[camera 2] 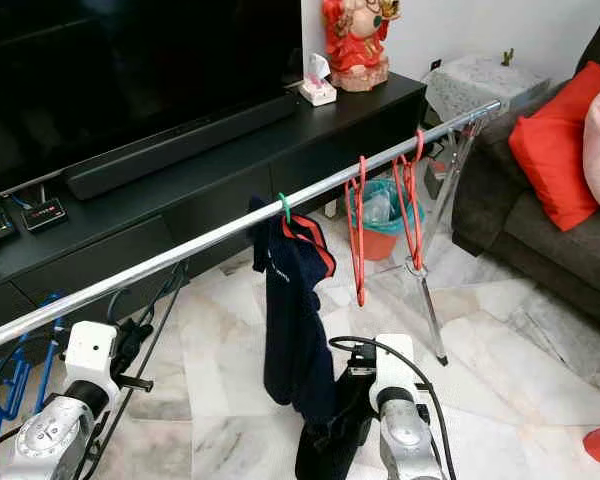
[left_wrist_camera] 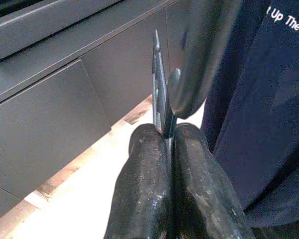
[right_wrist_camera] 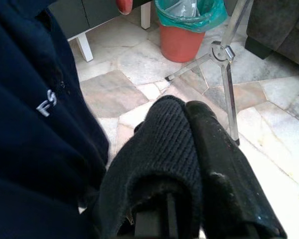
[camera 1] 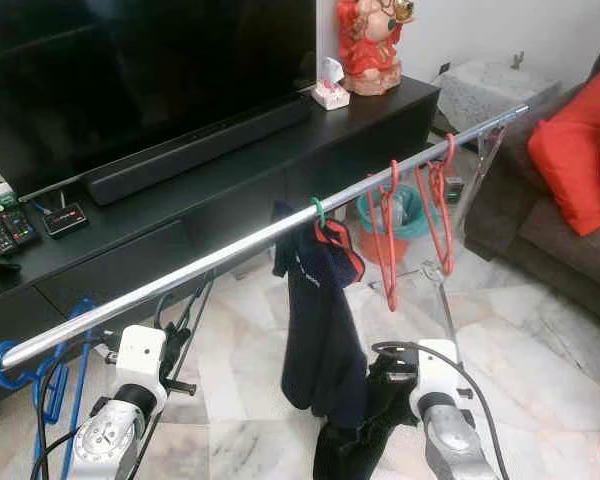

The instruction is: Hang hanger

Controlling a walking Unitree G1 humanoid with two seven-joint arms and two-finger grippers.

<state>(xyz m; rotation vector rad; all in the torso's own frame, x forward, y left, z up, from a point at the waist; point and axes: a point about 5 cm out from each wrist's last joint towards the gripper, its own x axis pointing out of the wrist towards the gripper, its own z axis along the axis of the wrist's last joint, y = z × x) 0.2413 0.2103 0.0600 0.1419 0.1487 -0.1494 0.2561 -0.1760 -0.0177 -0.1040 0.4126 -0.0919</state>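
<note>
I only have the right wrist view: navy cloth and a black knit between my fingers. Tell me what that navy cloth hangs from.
Observer: The navy shirt hangs by a green hanger hook from the chrome rail.
Operator: List what else is on that rail.
Observer: Two red hangers to the robot's right of the shirt, and blue hangers at the rail's left end.
Operator: Report the left hand.
Observer: The left hand is shut on a thin dark hanger, below the rail and left of the shirt.
</note>
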